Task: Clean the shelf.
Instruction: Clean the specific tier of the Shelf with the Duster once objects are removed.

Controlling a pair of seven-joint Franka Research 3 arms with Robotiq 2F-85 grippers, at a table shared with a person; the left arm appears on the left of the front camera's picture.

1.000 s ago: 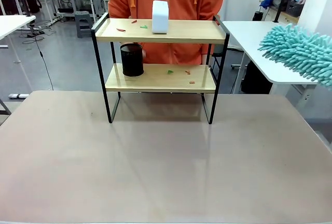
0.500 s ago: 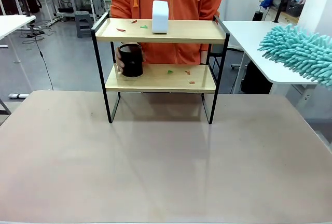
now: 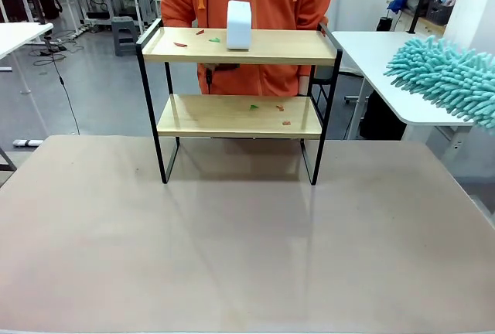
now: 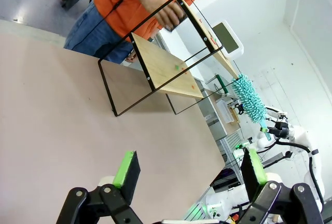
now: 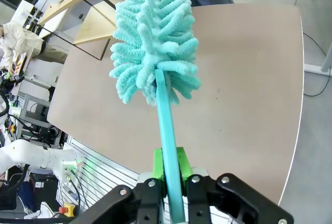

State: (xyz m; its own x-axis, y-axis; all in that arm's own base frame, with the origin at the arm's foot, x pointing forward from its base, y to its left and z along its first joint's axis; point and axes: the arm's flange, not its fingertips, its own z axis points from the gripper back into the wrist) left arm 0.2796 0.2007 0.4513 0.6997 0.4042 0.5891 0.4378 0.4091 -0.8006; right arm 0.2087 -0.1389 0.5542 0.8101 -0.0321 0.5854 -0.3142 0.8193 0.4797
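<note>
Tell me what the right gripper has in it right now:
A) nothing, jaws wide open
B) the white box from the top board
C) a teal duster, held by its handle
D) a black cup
C: in the right wrist view the right gripper is shut on the handle of the teal duster, with a green pad on each side of it.

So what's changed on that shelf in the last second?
The person's hand took hold of the black cup and lifted it up off the lower board of the shelf. The white box, the coloured scraps and the duster in the right gripper stayed put.
</note>
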